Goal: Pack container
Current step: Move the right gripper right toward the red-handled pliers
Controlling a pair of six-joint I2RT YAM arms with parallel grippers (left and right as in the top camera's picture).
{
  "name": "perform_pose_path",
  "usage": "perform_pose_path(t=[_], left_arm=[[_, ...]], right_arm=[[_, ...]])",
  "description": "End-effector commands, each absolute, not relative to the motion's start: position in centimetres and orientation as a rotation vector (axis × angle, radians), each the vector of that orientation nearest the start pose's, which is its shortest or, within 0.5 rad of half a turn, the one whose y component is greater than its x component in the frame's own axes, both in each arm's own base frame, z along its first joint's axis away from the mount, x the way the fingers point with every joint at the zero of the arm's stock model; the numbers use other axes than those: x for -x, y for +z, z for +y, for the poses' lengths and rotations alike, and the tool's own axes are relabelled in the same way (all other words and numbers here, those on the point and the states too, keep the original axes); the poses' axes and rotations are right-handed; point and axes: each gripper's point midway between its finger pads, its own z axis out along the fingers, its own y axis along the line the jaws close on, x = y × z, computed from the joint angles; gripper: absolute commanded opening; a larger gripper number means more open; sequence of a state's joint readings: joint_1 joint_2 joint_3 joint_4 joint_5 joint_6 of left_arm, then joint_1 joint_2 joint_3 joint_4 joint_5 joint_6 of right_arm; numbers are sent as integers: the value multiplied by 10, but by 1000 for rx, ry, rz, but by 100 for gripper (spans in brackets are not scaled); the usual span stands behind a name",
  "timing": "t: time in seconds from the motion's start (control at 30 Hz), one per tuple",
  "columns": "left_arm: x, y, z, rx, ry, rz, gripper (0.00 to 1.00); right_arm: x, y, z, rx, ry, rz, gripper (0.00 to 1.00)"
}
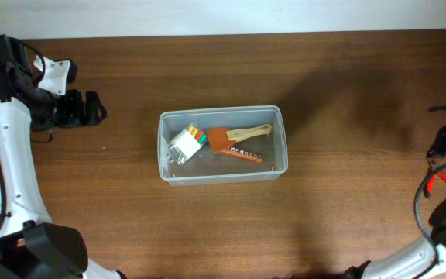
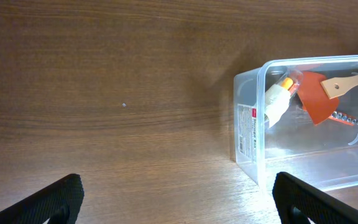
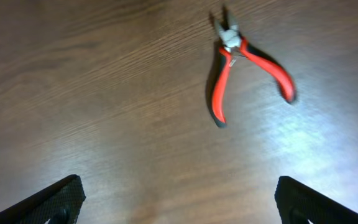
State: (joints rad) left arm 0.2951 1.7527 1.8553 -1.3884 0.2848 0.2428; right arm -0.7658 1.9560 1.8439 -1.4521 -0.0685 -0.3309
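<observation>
Container [image 1: 162,147]: maybe 3 tools [image 1: 227,141]; pliers [image 3: 231,43] outside

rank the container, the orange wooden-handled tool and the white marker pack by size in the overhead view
1. container
2. orange wooden-handled tool
3. white marker pack, shorter but bulkier, so a close call
</observation>
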Motion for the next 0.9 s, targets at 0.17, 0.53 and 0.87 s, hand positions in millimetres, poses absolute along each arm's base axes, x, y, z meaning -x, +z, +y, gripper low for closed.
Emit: perform_pose_path(t=[0.17, 0.53, 0.87], left_arm=[[-374, 234, 63, 29, -292, 2760, 99], [-374, 234, 63, 29, -291, 2760, 99], [-374, 234, 63, 29, -292, 2760, 99]], right_arm=[[-267, 243, -237, -612, -168, 2711, 99], [-274, 148, -255, -590, -219, 2747, 99], [-268, 110, -259, -527, -202, 2891, 99]])
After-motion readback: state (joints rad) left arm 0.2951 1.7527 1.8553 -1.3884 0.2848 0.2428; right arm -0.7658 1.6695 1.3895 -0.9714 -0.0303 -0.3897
